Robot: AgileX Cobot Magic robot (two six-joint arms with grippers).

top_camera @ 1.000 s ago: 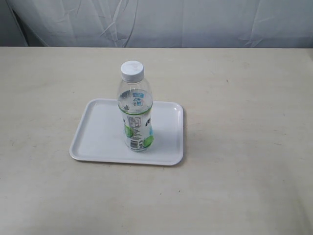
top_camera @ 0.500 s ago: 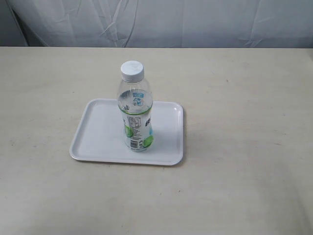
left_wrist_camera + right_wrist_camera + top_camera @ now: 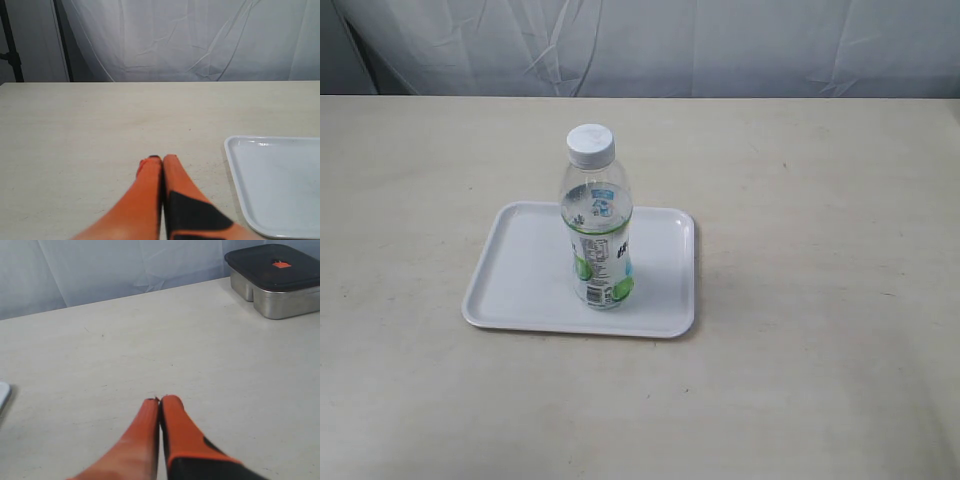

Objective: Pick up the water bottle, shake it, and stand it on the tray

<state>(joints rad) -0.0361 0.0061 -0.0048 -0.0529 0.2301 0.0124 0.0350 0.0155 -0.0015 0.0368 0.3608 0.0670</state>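
The water bottle [image 3: 597, 222], clear with a white cap and a green, white and blue label, stands upright on the white tray [image 3: 520, 270] in the middle of the exterior view. Neither arm shows in that view. In the left wrist view my left gripper [image 3: 160, 159] is shut over bare table, with nothing between its orange fingers; a corner of the tray [image 3: 280, 185] lies beside it, apart from it. In the right wrist view my right gripper [image 3: 159, 400] is also shut and empty above the table. The bottle is out of both wrist views.
A metal lunch box with a dark lid [image 3: 274, 277] sits at the far side of the table in the right wrist view. A white cloth backdrop [image 3: 650, 45] hangs behind the beige table [image 3: 820, 250]. A dark stand pole [image 3: 11, 45] rises beyond the table edge.
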